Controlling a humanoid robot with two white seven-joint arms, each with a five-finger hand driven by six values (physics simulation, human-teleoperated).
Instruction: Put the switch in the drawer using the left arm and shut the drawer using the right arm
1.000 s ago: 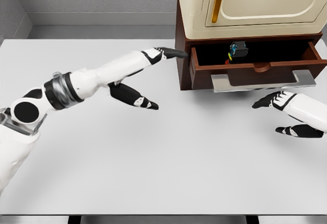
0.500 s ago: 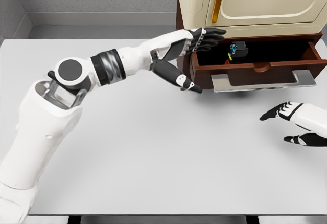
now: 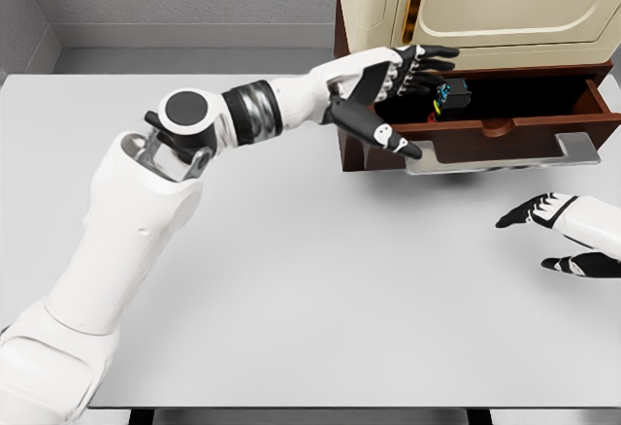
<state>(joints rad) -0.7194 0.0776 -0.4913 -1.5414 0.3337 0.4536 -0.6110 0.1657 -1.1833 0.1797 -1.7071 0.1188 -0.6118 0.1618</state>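
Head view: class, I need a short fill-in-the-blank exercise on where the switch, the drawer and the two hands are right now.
1. The switch lies inside the ____, which stands open.
2. The left hand, fingers spread and holding nothing, reaches over the drawer's ____ end.
3. The right hand hovers over the white ____, below the drawer's metal handle.
4. Above the drawer sits a cream-coloured ____.

Missing words: drawer; left; table; cabinet
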